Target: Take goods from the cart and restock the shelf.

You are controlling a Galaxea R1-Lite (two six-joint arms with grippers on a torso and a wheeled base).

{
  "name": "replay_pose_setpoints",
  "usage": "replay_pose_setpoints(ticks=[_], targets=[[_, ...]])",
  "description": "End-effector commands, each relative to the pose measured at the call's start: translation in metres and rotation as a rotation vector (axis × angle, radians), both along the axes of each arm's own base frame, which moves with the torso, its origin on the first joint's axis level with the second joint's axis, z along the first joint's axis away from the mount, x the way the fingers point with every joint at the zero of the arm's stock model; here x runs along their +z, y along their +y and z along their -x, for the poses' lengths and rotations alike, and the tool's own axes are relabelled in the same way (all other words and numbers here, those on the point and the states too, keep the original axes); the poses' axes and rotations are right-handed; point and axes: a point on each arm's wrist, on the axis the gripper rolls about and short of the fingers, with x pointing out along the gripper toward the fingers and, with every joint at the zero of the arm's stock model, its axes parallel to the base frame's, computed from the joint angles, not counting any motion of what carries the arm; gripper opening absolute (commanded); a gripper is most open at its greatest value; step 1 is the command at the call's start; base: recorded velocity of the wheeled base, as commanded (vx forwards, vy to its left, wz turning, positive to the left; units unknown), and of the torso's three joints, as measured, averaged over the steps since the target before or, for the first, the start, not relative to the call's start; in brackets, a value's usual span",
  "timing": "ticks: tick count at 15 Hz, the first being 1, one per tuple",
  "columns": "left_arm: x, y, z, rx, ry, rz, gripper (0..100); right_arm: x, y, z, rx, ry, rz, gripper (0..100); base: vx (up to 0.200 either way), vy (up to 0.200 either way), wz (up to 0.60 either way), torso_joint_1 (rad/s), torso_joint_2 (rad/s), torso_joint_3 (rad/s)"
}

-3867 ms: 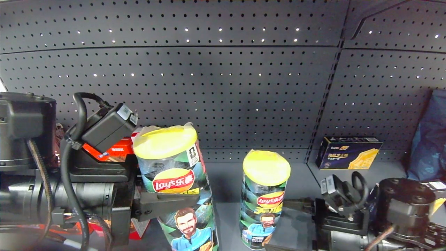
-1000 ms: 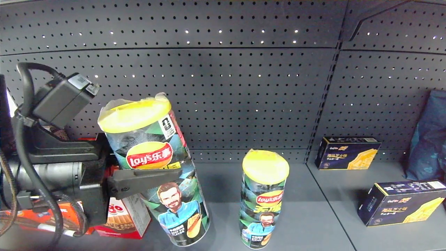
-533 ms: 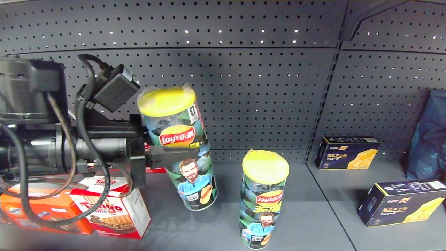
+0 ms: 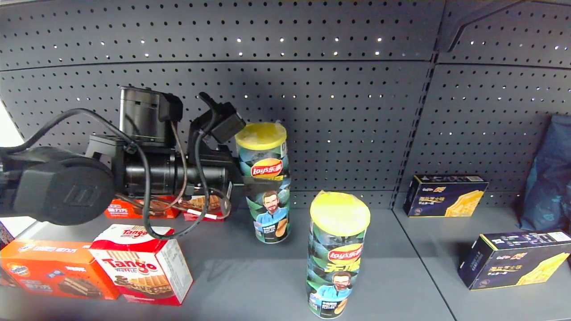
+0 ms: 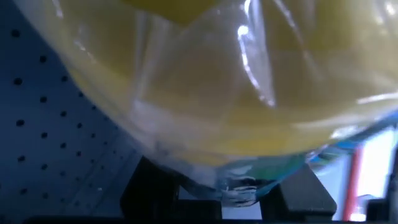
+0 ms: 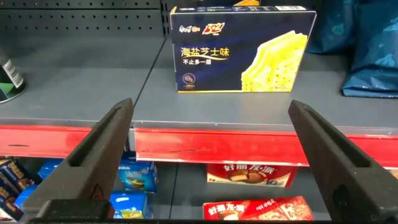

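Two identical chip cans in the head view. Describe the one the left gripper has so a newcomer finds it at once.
On the grey shelf, look deep, close to the pegboard back panel. The held can is upright there, yellow-lidded, with the left gripper clamped across its middle. Its twin can stands free, nearer the front edge and farther right.

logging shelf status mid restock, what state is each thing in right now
held chip can: upright, lid on, gripped near the back of the shelf; unclear whether its base touches
left end effector: shut on the held chip can
front chip can: standing upright, lid on, free
right end effector: open, empty
wafer box: upright, closed
front cracker box: lying closed
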Motion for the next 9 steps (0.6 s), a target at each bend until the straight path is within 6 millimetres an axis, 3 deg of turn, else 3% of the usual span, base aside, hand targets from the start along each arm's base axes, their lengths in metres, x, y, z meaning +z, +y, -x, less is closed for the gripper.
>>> replay_pose_setpoints(ticks=[1,9], targets=[[-0.020,-0.009,-0.025,0.000,0.032,-0.025,0,0.000,0.000,0.000,0.001,0.001,0.000,100,0.000,0.000,0.00,0.000,0.00,0.000],[-0.036,-0.036,-0.062,-0.026,0.027,-0.021,0,0.000,0.000,0.000,0.001,0.001,0.000,100,0.000,0.000,0.00,0.000,0.00,0.000]])
